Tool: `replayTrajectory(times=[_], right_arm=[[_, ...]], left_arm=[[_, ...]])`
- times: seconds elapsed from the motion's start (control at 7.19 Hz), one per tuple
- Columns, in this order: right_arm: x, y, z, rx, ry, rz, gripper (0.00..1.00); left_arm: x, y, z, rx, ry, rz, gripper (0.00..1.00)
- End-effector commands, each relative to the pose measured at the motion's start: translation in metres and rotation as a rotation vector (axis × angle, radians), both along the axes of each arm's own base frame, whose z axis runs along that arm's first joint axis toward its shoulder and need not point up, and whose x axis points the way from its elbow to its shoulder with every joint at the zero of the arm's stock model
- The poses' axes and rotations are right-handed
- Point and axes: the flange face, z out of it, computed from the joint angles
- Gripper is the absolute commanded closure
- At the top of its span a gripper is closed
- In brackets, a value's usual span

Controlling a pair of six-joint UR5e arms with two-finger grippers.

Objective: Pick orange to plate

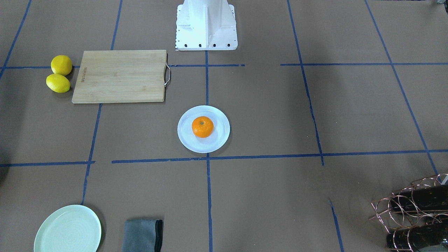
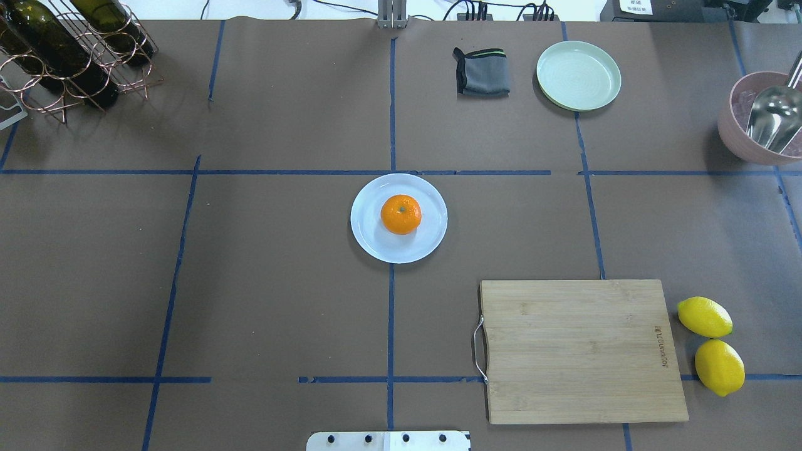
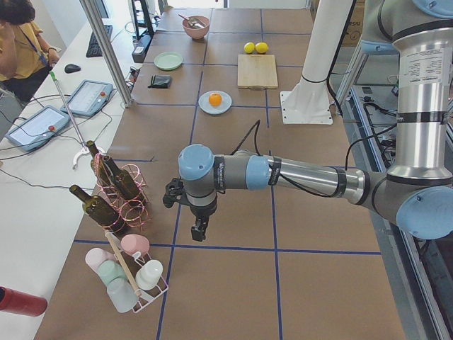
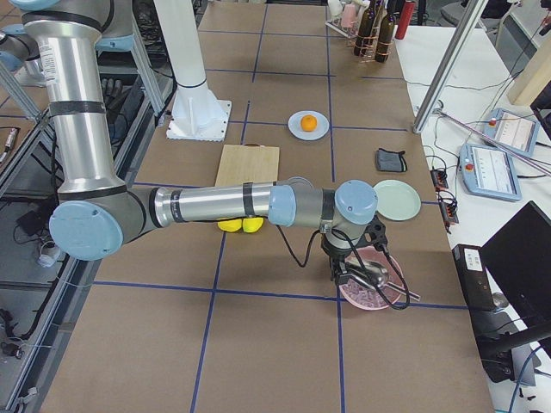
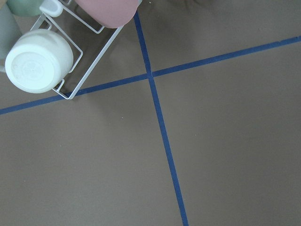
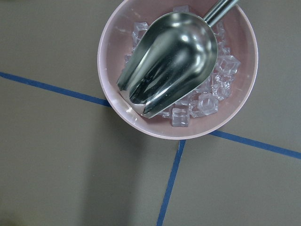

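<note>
The orange (image 1: 202,126) (image 2: 401,214) lies on the glossy white plate (image 1: 186,140) (image 2: 371,242) near the table's middle, stem dimple up. It also shows small in the side views, orange (image 3: 215,100) (image 4: 309,123). Neither arm is near it. My left gripper (image 3: 199,230) hangs far off at the table's left end, beside a bottle rack; I cannot tell whether it is open or shut. My right gripper (image 4: 344,274) hovers over a pink bowl at the right end; its state I cannot tell either. The wrist views show no fingers.
A bamboo cutting board (image 2: 583,351) with two lemons (image 2: 705,316) (image 2: 719,367) beside it lies on the right. A mint-green plate (image 2: 578,76), grey cloth (image 2: 482,72), pink ice bowl with metal scoop (image 6: 178,70), wine rack (image 2: 69,56) and cup rack (image 5: 37,59) ring the edges.
</note>
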Motion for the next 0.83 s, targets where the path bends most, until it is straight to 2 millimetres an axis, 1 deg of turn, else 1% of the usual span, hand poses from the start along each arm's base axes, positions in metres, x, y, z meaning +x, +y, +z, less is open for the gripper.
replayTrajectory(times=[0.0,0.14,0.28,0.42,0.56,0.7], right_arm=[[0.001,0.009,0.013,-0.024,0.007,0.001,0.00],[0.000,0.014,0.016,-0.029,0.002,0.003,0.00],[-0.001,0.022,0.024,-0.038,-0.005,0.002,0.00],[-0.001,0.025,0.029,-0.055,-0.001,0.009,0.00],[-0.001,0.025,0.028,-0.054,-0.004,0.010,0.00],[-0.002,0.026,0.029,-0.055,-0.002,0.009,0.00]], left_arm=[[0.003,0.005,0.005,-0.024,0.046,0.000,0.00],[0.006,0.010,0.005,-0.018,0.078,0.001,0.00],[0.006,0.005,-0.001,-0.005,0.082,0.001,0.00],[0.006,0.003,-0.002,-0.007,0.080,0.002,0.00],[0.006,-0.002,-0.007,0.001,0.079,0.001,0.00],[0.006,-0.003,-0.009,0.008,0.077,0.004,0.00]])
